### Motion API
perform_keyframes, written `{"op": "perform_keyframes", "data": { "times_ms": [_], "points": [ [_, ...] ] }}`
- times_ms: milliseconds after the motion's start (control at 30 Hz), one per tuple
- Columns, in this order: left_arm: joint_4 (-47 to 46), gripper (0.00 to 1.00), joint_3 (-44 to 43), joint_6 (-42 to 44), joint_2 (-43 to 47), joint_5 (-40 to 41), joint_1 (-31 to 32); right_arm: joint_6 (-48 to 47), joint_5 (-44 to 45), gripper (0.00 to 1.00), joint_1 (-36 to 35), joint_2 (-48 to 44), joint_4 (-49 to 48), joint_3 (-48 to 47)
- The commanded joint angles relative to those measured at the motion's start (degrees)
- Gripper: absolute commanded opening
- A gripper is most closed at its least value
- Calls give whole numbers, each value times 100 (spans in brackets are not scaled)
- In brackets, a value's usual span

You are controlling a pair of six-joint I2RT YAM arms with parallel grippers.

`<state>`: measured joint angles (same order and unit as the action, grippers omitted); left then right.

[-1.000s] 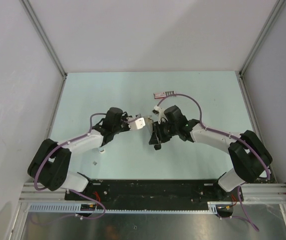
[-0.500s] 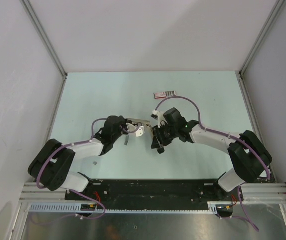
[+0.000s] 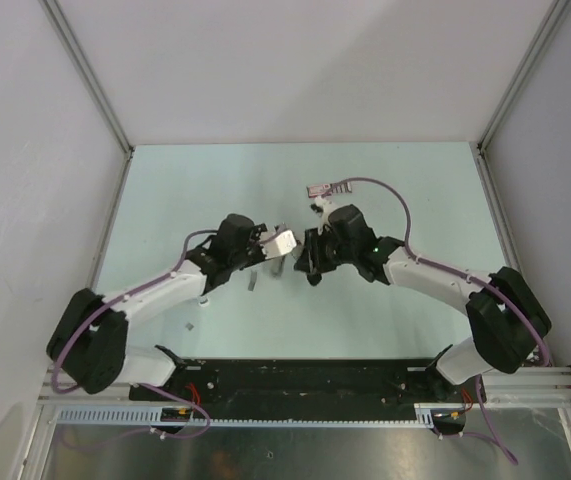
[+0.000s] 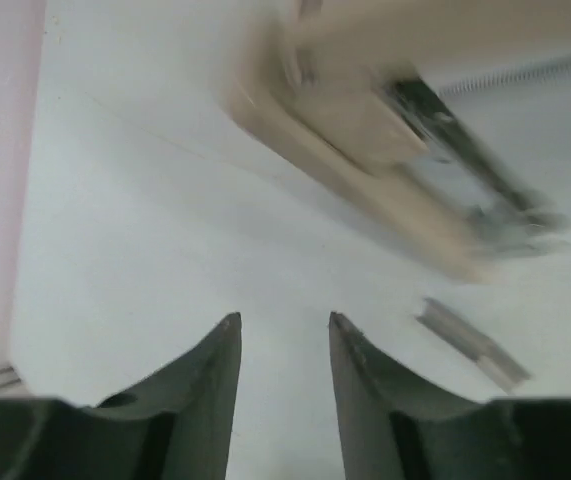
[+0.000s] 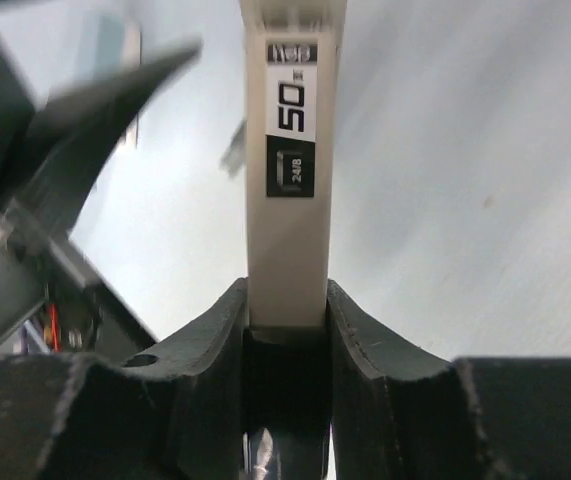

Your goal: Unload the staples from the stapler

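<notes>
We find the stapler [image 5: 295, 150] clenched in the right claw [image 5: 285, 292], whose fingers press both sides of its narrow beige arm just behind the "50" label. In the top view it is over the middle of the counter [image 3: 415, 200], between the two arms, and it is lifted off the surface. The left claw [image 4: 280, 322] is released, jaws apart with nothing between them, just short of the stapler's open end, where the metal magazine shows under the beige cover. A short staple strip [image 4: 470, 343] lies on the counter near that end, apart from the stapler. We judge the stapler stiff and fairly light, hard plastic and steel with smooth flanks. A squeeze across the narrow arm should therefore hold it, though it may pivot if pushed at its far end. The hinged cover and the sprung parts can swing, so we would keep the body firm and work at the magazine. The staples are the delicate part: a strip is thin, slick and crumbles easily, so it is best pinched across its long sides or tipped out. The view is too blurred for us to tell whether more staples remain inside.
</notes>
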<state>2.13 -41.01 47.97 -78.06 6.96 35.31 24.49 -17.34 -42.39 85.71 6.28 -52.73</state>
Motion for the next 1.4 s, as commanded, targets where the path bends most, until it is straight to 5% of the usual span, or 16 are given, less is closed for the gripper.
{"op": "perform_keyframes", "data": {
  "times_ms": [0, 233, 533, 733, 1067, 1267, 1367],
  "points": [
    [1685, 53, -886, -2010, 750, -1311, -51, 588, 886, 0, 40, -100, -733, -785],
    [2270, 67, -1723, -3394, 1182, -3009, -1972, 30, 1306, 0, -67, 663, 106, -1836],
    [2574, 69, -1701, -3780, 1192, -4021, -3693, -1123, 2115, 0, -439, 2055, 484, -3240],
    [3334, 69, -1928, -3428, 845, -4906, -3969, -1645, 2264, 0, -607, 3186, 498, -4335],
    [3461, 73, -1906, -3315, 952, -4659, -3996, -1600, 2222, 1, -809, 4408, 314, -5395],
    [3736, 73, -2018, -3205, 911, -4684, -3996, -1325, 2156, 51, -813, 4641, 488, -5693],
    [3763, 73, -2042, -3131, 929, -4650, -3995, -1184, 2157, 68, -690, 4449, 697, -5702]
  ]
}}
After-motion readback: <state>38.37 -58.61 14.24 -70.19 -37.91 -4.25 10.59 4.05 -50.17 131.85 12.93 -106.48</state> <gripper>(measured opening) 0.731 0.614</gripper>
